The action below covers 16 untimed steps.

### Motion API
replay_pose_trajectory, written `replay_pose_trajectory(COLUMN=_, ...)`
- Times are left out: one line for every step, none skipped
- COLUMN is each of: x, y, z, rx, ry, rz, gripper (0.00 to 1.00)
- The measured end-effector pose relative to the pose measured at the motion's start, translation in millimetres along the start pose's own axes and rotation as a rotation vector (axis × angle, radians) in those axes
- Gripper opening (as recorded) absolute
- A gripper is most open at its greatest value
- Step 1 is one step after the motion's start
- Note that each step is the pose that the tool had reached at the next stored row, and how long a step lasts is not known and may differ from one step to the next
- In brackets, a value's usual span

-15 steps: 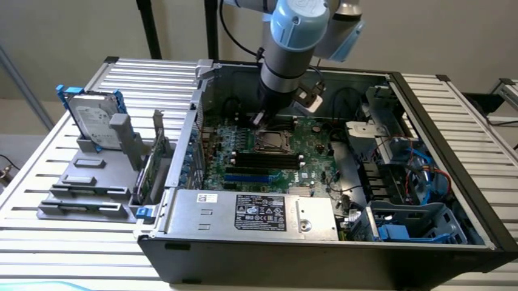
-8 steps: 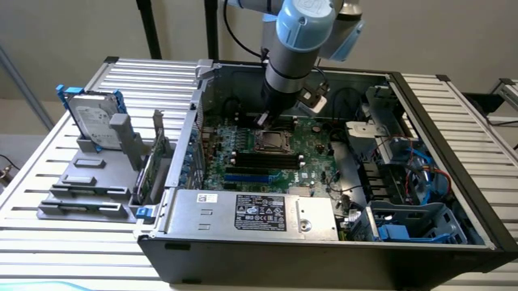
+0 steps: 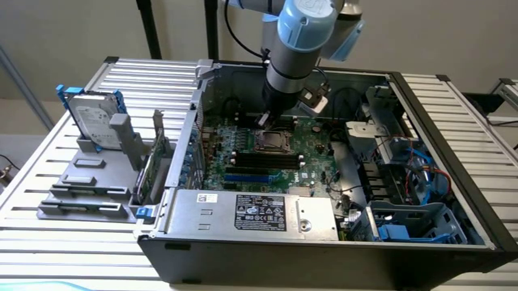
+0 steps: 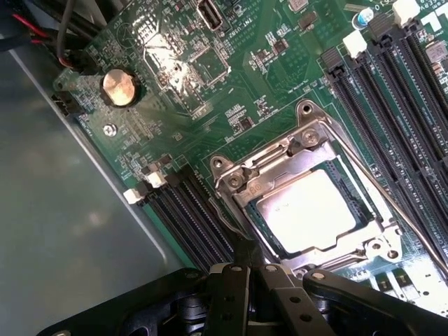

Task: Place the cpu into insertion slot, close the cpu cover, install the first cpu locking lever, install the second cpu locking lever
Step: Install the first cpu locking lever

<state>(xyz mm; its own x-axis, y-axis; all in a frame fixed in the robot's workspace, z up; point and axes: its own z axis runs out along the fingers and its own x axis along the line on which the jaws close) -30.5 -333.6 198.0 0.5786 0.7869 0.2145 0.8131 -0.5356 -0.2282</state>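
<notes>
Right now my gripper (image 4: 250, 269) is fully shut, fingertips pressed together just beside the near corner of the socket (image 3: 271, 140). I cannot tell whether they pinch anything. A thin wire lever (image 4: 227, 224) runs along the socket's edge toward them, and a dark stub sits right at my tips, but whether that is the lever's end or part of my own fingers is unclear.

The chip (image 4: 308, 210) lies flat in the socket, its pale face showing through the window of the metal cover (image 4: 241, 183), which is down over it. A second lever (image 4: 409, 231) lies along the far side, next to the long black memory slots (image 4: 399, 91).

As I judge it, the main risk is slipping. The wire is thin and springy, and shut fingertips could ride off it and scrape the green board (image 4: 175, 63) or knock the small parts beside the socket. Pushing at an angle could bend the lever or miss its catch. If the chip sits slightly crooked, clamping could harm the contacts beneath.

Hard to make out: the lever ends and their hooks, one hidden by my fingers, the other outside the wrist view, so I cannot say if either lever is latched. Glare washes out the chip's face. In the exterior view my arm blocks the gripper (image 3: 271, 121) and part of the socket.
</notes>
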Motion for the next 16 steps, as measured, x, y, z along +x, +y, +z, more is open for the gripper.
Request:
replay_pose_trajectory(x=-0.7, y=-1.0, z=0.0, rx=0.0, ry=0.0001, rz=0.0, gripper=0.11)
replay_pose_trajectory(x=-1.2, y=-1.7, z=-0.1, rx=0.0, ry=0.0001, rz=0.0, gripper=0.11)
replay_pose_trajectory(x=-1.4, y=-2.1, z=-0.1, rx=0.0001, ry=0.0002, rz=0.0, gripper=0.11)
replay_pose_trajectory(x=-1.4, y=-2.2, z=-0.3, rx=0.0003, ry=0.0, rz=0.0, gripper=0.11)
replay_pose_trajectory(x=-1.2, y=-2.3, z=-0.6, rx=0.0004, ry=-0.0002, rz=0.0, gripper=0.11)
replay_pose_trajectory(x=-1.1, y=-2.6, z=-0.8, rx=0.0003, ry=-0.0003, rz=0.0, gripper=0.11)
replay_pose_trajectory(x=-1.0, y=-2.8, z=-0.9, rx=0.0003, ry=-0.0003, rz=0.0, gripper=0.11)
replay_pose_trajectory(x=-0.8, y=-2.9, z=-1.0, rx=0.0004, ry=-0.0003, rz=0.0, gripper=0.11)
replay_pose_trajectory(x=-0.6, y=-3.1, z=-1.0, rx=0.0003, ry=-0.0002, rz=0.0, gripper=0.11)
replay_pose_trajectory(x=-0.3, y=-3.4, z=-0.9, rx=0.0003, ry=-0.0001, rz=0.0, gripper=0.11)
replay_pose_trajectory(x=0.2, y=-3.8, z=-0.7, rx=0.0004, ry=-0.0001, rz=0.0, gripper=0.11)
replay_pose_trajectory(x=0.7, y=-4.2, z=-0.5, rx=0.0005, ry=0.0001, rz=0.0, gripper=0.11)
replay_pose_trajectory(x=1.3, y=-4.7, z=-0.2, rx=0.0005, ry=0.0002, rz=0.0, gripper=0.11)
replay_pose_trajectory(x=1.8, y=-5.0, z=0.0, rx=0.0005, ry=0.0002, rz=0.0, gripper=0.11)
replay_pose_trajectory(x=1.8, y=-5.0, z=-0.1, rx=0.0005, ry=0.0001, rz=0.0, gripper=0.11)
replay_pose_trajectory(x=1.8, y=-5.0, z=0.0, rx=0.0005, ry=0.0001, rz=0.0, gripper=0.11)
